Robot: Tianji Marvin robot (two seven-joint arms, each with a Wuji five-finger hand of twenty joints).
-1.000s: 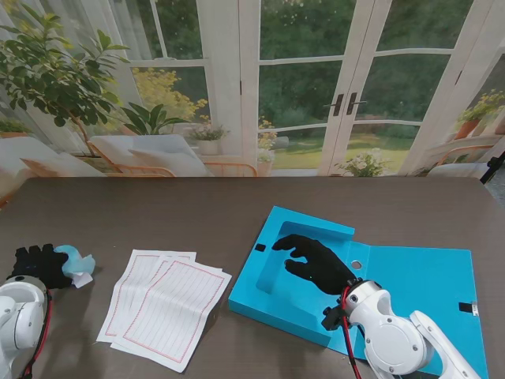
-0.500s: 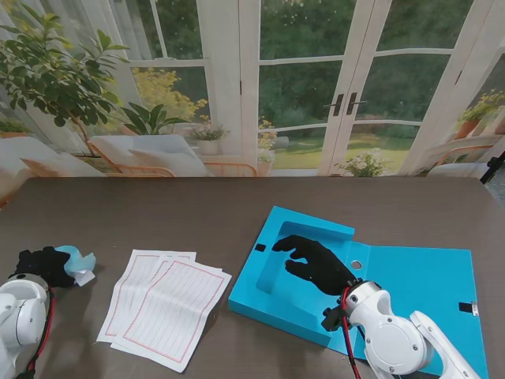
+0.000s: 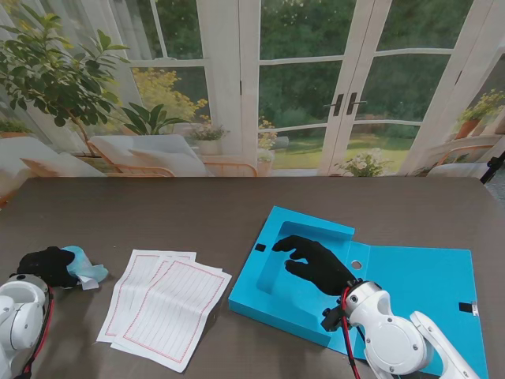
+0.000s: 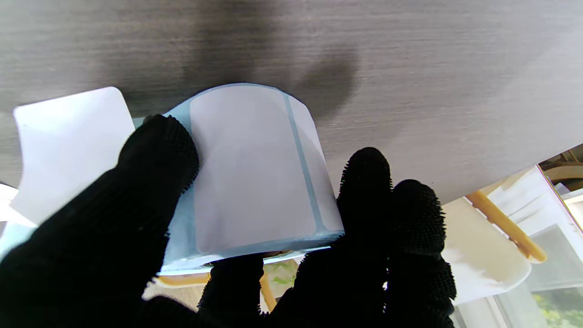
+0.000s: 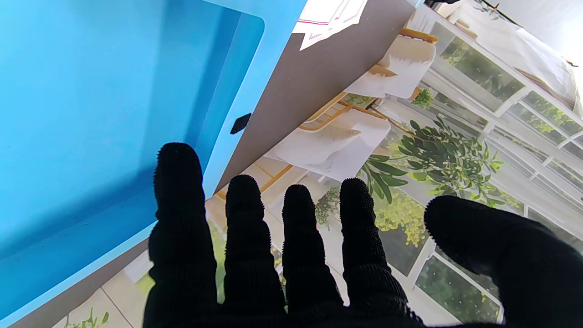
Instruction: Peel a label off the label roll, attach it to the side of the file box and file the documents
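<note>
Pale blue backing and white labels made up the label roll (image 4: 255, 177), light and easily crushed, best held by its rim while a curled label corner (image 4: 68, 141) was pinched. It sat at the bench's (image 3: 237, 205) left edge, clasped in the left hand (image 3: 46, 264). The right hand (image 3: 316, 264), fingers spread and empty, hovered over the open blue file box (image 3: 410, 276); the documents (image 3: 166, 304) lay between.
</note>
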